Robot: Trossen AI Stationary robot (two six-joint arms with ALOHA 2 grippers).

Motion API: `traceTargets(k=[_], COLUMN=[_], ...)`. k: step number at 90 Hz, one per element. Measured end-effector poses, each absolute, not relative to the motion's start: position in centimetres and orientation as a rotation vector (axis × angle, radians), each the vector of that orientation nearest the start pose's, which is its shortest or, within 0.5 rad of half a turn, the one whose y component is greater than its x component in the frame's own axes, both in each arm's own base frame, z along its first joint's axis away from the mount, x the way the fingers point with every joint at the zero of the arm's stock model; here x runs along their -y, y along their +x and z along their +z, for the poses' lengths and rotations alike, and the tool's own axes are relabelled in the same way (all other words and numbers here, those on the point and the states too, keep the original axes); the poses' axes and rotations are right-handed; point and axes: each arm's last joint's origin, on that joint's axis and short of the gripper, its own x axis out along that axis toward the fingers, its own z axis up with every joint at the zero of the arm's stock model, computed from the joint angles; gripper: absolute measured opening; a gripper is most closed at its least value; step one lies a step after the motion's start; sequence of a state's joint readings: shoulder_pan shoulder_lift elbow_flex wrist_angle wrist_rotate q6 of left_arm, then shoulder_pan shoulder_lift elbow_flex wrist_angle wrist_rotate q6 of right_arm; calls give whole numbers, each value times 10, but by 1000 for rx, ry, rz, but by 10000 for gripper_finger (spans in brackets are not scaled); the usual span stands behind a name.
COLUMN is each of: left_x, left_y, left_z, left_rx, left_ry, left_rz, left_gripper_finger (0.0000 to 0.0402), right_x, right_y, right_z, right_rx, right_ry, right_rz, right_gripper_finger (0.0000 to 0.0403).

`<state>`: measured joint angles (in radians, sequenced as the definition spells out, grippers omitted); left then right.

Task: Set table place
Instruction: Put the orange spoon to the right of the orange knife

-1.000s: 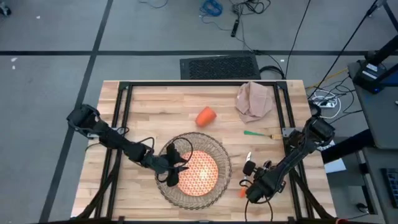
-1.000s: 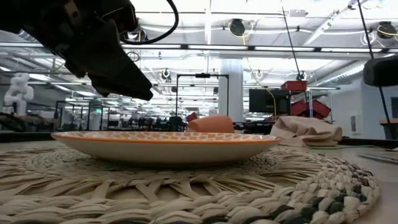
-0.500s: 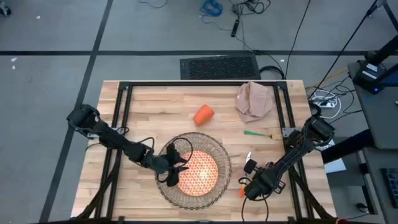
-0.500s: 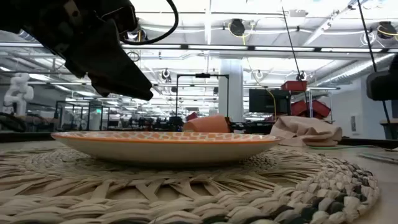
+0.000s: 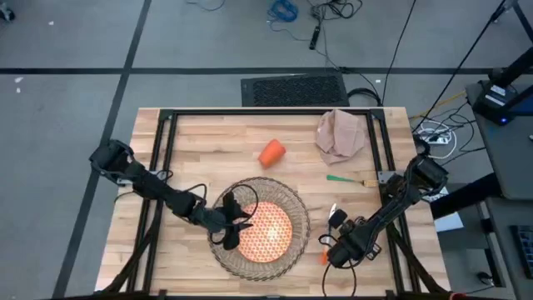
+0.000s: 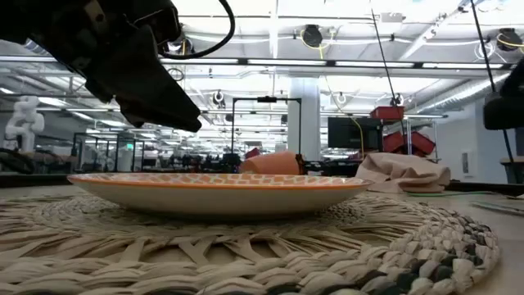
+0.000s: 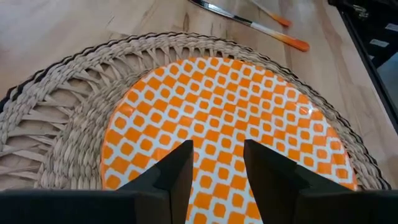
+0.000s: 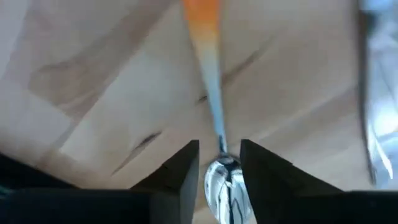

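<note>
The round wicker placemat [image 5: 287, 204] lies near the table's front edge, with the orange-patterned plate [image 5: 268, 233] resting flat on it. My left gripper [image 7: 217, 174] hovers open over the plate's left part [image 5: 234, 227], with nothing between its fingers. My right gripper [image 5: 331, 247] is low over the orange-handled spoon [image 8: 213, 106], which lies on the table right of the placemat. Its fingers stand on either side of the spoon where the bowl [image 8: 224, 183] begins. The orange cup [image 5: 271, 153] lies on its side farther back. The beige napkin [image 5: 340, 135] lies crumpled at the far right. My right gripper has a finger on each side of the spoon's neck [image 8: 219, 144], just above the bowl, coming from above and lying across the spoon. Whether the fingers touch it I cannot tell. The spoon lies flat on the table.
A green-handled piece of cutlery [image 5: 346, 177] lies right of the placemat, toward the napkin. A second orange-handled piece [image 7: 272, 15] lies beside the spoon. Bare wood lies to the left of the placemat and at the far left.
My right gripper has shifted a little toward the table's back and right, over the spoon. The orange cup has rolled slightly toward the table's left.
</note>
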<state>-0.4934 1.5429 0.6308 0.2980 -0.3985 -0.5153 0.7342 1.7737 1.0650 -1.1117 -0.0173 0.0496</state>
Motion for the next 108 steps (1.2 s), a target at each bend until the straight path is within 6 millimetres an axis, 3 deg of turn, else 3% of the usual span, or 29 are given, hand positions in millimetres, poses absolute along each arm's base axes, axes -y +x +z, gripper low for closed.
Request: traceTargets(k=[24, 46, 61, 79, 108], left_x=[126, 127, 128, 129, 131], left_y=[258, 258, 258, 258, 257], left_z=[156, 156, 156, 155, 155], left_rx=[-560, -565, -579, -591, -605], left_ry=[-231, -231, -217, -198, -137], left_rz=[51, 38, -7, -47, -123], left_gripper_finger=[128, 128, 128, 128, 128], right_x=[-184, -187, -189, -193, -197], right_y=[208, 210, 206, 202, 200], right_z=[184, 203, 203, 200, 185], right_rx=[-1617, -1372, -1227, -1111, -1128], right_ry=[-394, 59, 375, 702, 829], right_rz=[202, -231, -556, -783, -984], right_gripper_finger=[112, 112, 112, 112, 112])
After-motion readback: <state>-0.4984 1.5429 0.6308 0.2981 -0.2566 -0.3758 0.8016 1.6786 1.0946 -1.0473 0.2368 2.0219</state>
